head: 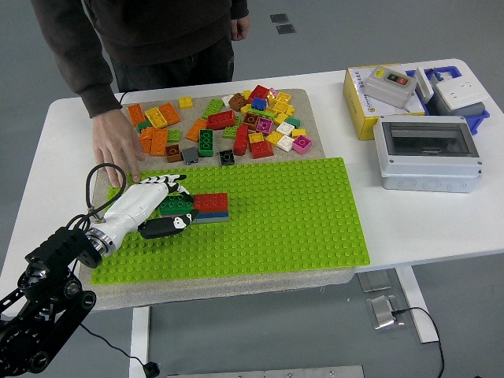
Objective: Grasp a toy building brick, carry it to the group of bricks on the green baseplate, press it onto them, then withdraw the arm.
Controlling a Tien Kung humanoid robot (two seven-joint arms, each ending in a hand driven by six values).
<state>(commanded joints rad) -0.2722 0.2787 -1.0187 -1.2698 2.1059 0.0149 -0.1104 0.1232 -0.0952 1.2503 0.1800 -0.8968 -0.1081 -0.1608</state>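
While the left hand (155,206) curls over a green brick (175,205) at centre-left, that brick abuts the red brick (210,203) rightward on the green baseplate (299,220); grip uncertain.

White table (409,216) carries mat (315,276), boxes (427,152).

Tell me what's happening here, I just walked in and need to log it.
The robot's left hand is on a green brick, pressing it at the left end of a small group of bricks on the green baseplate. A person across the table rests a hand on the mat beside the pile of loose bricks.
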